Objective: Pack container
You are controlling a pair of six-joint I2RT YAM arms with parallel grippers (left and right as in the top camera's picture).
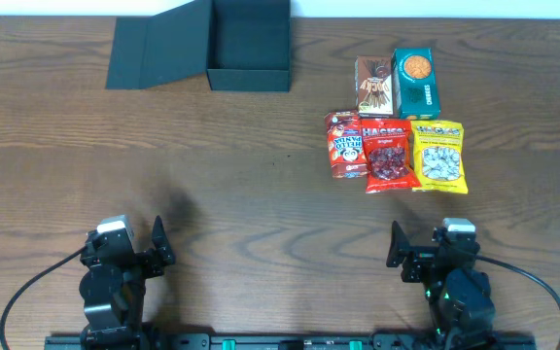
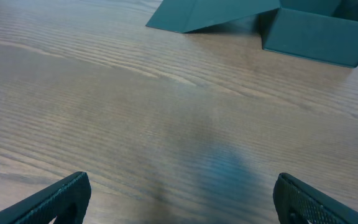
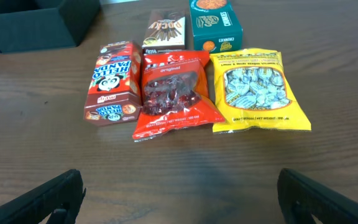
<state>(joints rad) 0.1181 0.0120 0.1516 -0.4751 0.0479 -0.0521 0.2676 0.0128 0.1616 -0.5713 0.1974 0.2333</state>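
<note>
The black container stands open at the back left of the table, its flap lid lying flat to its left. It also shows in the left wrist view and at the top left of the right wrist view. Several snacks lie at the back right: a Hello Panda box, a red packet, a yellow packet, a brown box and a teal carton. My left gripper and right gripper are open and empty near the front edge.
The wooden table runs between the grippers and the objects. Cables trail from both arms at the front edge. The snacks lie close together in two rows, about a hand's width right of the container.
</note>
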